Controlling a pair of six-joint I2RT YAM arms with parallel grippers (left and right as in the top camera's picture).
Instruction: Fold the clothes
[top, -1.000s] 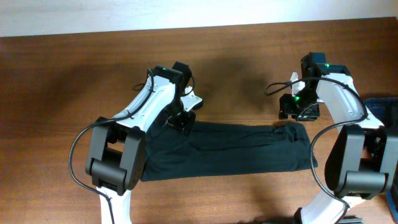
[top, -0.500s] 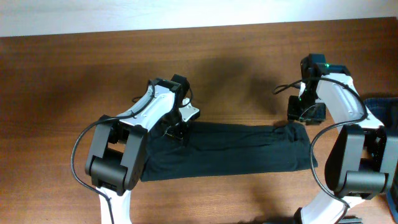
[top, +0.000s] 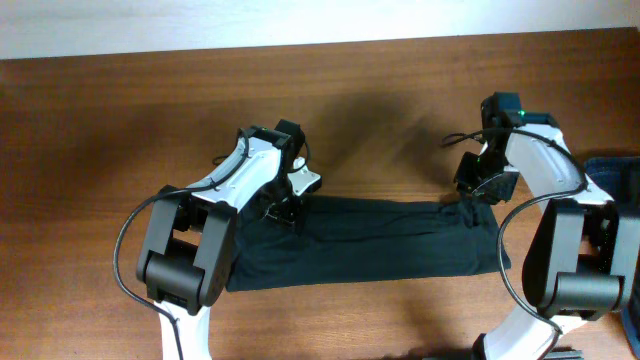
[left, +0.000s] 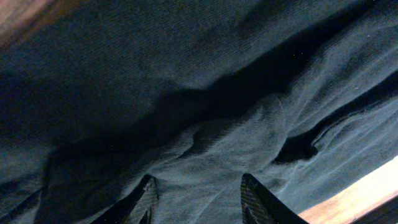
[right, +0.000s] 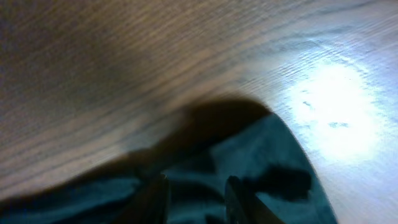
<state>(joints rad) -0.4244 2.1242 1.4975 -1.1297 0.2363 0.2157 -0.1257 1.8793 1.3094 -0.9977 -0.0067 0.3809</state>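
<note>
T-shirt (top: 380, 245) showing between both pairs of fingertips: left gripper (left: 198, 199) straddling bunched cloth with tips apart, right gripper (right: 196, 194) bracketing a corner with tips apart. Pinching or only bracketing: not telling from these views. Outward, lying as one long dark band on the table (top: 120, 140), running arm to arm, only the right gripper working the far edge at its own end.

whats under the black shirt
Only the wooden table shows, its bare surface running out around the folded black T-shirt. Anything between fabric and wood is covered.
</note>
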